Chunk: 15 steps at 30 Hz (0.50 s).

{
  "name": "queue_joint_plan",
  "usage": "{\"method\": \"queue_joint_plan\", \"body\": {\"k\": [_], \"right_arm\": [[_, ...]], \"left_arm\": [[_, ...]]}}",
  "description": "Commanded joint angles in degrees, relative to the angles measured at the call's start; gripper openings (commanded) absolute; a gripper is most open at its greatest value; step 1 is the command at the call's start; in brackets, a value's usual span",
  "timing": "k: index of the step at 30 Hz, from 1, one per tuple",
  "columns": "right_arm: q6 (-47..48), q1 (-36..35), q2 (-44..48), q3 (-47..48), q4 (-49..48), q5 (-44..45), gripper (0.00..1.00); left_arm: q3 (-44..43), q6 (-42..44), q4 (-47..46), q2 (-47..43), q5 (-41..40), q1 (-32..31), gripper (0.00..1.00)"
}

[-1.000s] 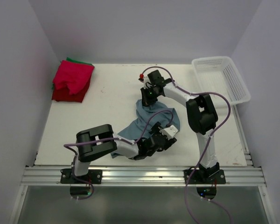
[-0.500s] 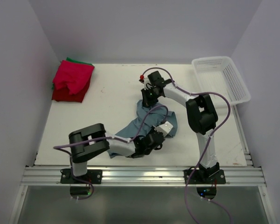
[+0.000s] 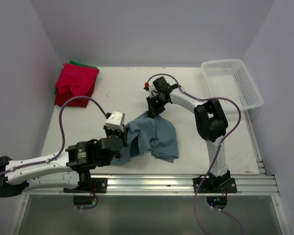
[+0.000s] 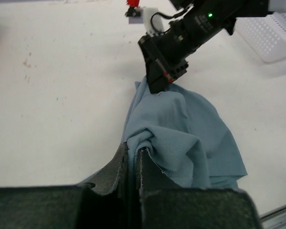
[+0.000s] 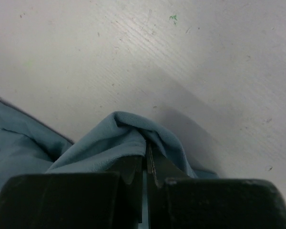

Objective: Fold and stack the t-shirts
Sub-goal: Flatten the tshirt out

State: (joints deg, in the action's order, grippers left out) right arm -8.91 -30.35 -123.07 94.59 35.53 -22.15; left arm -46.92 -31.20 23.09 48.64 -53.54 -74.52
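Observation:
The dusty blue-grey t-shirt [image 3: 157, 137] lies crumpled near the middle of the table, stretched between both grippers. My left gripper [image 3: 128, 139] is shut on a bunched fold at the shirt's left edge; in the left wrist view cloth [image 4: 181, 129] is pinched between the closed fingers [image 4: 132, 149]. My right gripper [image 3: 151, 111] is shut on the shirt's far corner, with cloth [image 5: 109, 143] draped over its tips [image 5: 148, 149]. Folded red t-shirts [image 3: 76, 83] sit on a green one [image 3: 84, 64] at the back left.
A white mesh basket [image 3: 233, 82] stands at the back right corner. Walls close in the table on the left, back and right. The right arm's body [image 4: 190, 28] reaches in from the far side of the left wrist view.
My left gripper closed on the shirt and its arm swung out to the left, lifting that edge up and leftward. The right gripper kept its hold and barely moved.

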Motion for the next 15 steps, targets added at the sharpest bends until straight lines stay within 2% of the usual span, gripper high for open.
{"method": "queue_joint_plan", "body": {"k": [1, 3, 4, 5, 8, 12, 13, 14, 15], "right_arm": [[0.64, 2.75, 1.06, -0.18, 0.24, 11.15, 0.0], [0.03, 2.66, 2.47, -1.68, 0.42, 13.0, 0.0], [-0.23, 2.66, 3.26, -3.69, 0.42, 13.79, 0.0], [-0.84, 2.75, 5.18, -4.75, 0.42, 15.98, 0.0], [-1.55, 2.75, 8.96, -9.32, 0.16, 18.71, 0.0], [-2.08, 2.66, 13.19, -14.42, -0.81, 20.13, 0.0], [-2.51, 2.66, 13.81, -15.91, -1.07, 20.04, 0.0], [-2.61, 2.66, 14.34, -16.53, -1.42, 20.04, 0.0], [-2.69, 2.58, 15.3, -17.15, -1.77, 19.96, 0.0]], "left_arm": [[-2.66, -19.52, 17.57, -4.16, -6.48, -0.98, 0.0], [-2.57, -32.8, 33.1, -4.52, -13.06, -0.8, 0.0], [-2.48, -49.75, 39.6, -3.91, -16.65, -0.63, 0.0], [-2.48, -59.32, 52.37, -3.38, -17.73, -0.36, 0.0], [0.85, -62.66, 51.27, -4.43, -20.81, 2.26, 0.0], [3.4, -49.68, 37.76, -2.24, -21.96, 10.44, 0.0], [3.58, -41.57, 34.25, -0.84, -21.7, 11.23, 0.0], [3.67, -35.74, 24.99, -0.13, -21.09, 11.85, 0.0], [4.11, -29.77, 19.68, 0.4, -20.12, 13.42, 0.0]]}}
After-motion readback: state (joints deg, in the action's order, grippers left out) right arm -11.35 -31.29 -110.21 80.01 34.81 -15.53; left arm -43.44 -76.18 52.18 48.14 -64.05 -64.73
